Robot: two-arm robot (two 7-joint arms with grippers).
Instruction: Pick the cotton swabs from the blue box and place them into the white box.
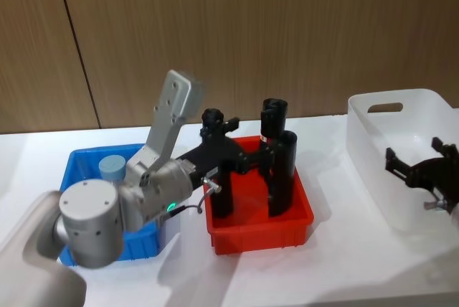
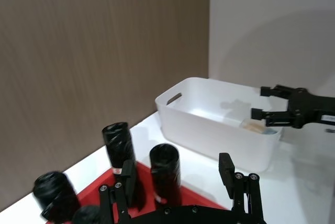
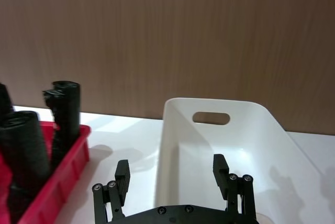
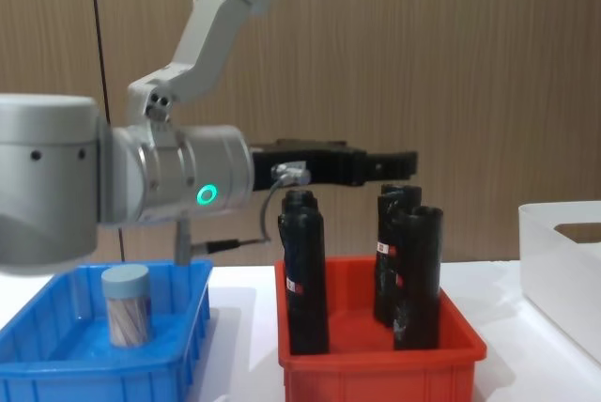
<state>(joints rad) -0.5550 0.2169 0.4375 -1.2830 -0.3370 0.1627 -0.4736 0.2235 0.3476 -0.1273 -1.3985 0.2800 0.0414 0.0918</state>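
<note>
**Containers.** The blue box [image 4: 94, 378], a shallow bright blue plastic bin with a flared rim, sits at the left of the white surface [image 1: 337, 264]. It holds one clear cylindrical jar of cotton swabs [image 4: 126, 306] with a pale grey-blue lid, in the far part of the box. The red bin [image 4: 376, 374], a rectangular plastic tray, sits in the middle and holds upright black tubes [image 4: 305, 270]. The white box [image 1: 373, 171], a smooth translucent plastic bin with a handle cutout, sits at the right. A second jar [image 2: 255, 125] rests on its floor.

**Orientation.** The jar in the blue box stands upright, long axis vertical, lid up. The second jar appears to lie on its side.

**Grippers.** The left gripper [image 4: 394, 165] hangs above the black tubes, fingers wide and empty. The right gripper [image 3: 171, 170] hangs over the white box, fingers wide and empty.
</note>
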